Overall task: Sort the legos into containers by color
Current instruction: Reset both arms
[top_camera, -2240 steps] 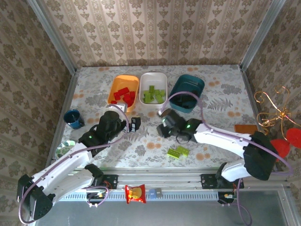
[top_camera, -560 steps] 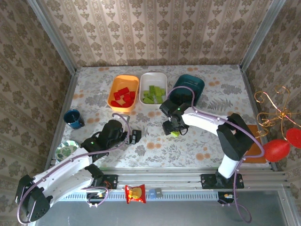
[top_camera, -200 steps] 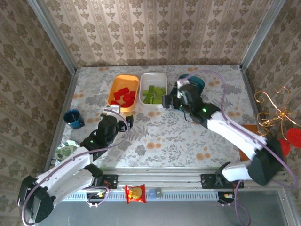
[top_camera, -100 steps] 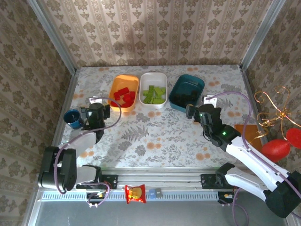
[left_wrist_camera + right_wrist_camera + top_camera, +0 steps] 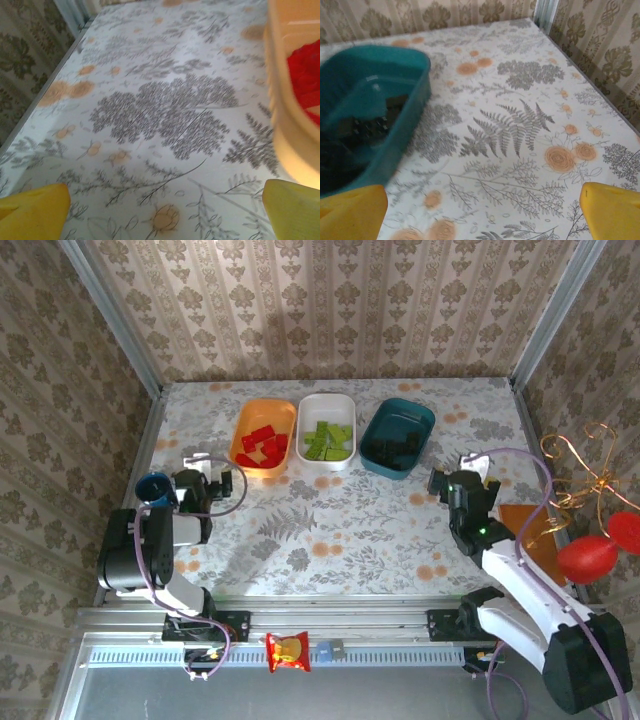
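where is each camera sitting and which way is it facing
Top external: above and behind the arm bases, looking down on the floral table, orange plastic tray, white plastic tray and dark teal plastic tray; both arms, left gripper and right gripper open.
Left wrist: on the left arm, facing low across the table beside the orange tray; yellow fingertips show.
Right wrist: on the right arm, facing the teal tray of black plastic bricks; yellow fingertips show.
Shared: orange tray, top and left wrist; teal tray, top and right wrist.
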`<action>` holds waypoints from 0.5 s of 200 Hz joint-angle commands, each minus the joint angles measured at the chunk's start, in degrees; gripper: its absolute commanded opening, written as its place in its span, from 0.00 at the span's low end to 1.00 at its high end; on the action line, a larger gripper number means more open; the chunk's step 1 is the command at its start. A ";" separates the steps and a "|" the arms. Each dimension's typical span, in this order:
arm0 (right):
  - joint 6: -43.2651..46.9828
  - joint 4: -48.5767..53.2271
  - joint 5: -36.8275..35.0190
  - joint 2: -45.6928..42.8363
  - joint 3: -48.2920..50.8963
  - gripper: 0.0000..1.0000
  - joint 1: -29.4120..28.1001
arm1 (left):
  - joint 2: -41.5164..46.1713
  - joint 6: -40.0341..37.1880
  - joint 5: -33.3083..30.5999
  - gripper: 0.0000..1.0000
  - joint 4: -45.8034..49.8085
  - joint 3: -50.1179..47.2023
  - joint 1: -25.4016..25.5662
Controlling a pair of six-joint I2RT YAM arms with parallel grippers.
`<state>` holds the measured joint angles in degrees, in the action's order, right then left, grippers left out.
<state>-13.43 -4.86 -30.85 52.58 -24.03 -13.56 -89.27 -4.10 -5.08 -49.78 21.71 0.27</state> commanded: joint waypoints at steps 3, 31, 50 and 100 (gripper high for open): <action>5.97 -20.66 5.44 4.27 4.20 1.00 4.07 | 0.32 1.78 1.41 1.00 -4.53 -0.47 0.27; 6.50 -31.40 12.10 14.50 4.97 1.00 10.01 | -0.42 3.24 -6.51 1.00 -14.46 -5.06 1.20; 6.42 -37.51 13.40 20.54 5.07 1.00 11.13 | -0.33 3.32 -6.41 1.00 -14.32 -5.10 1.14; 7.95 -44.64 13.86 30.93 2.51 1.00 11.56 | -0.15 2.24 -4.23 1.00 -10.52 -2.96 1.35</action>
<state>-7.20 -40.18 -18.74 78.59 -19.88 -2.37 -89.32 -2.57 -10.07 -61.34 16.80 1.10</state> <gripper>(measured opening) 0.999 0.999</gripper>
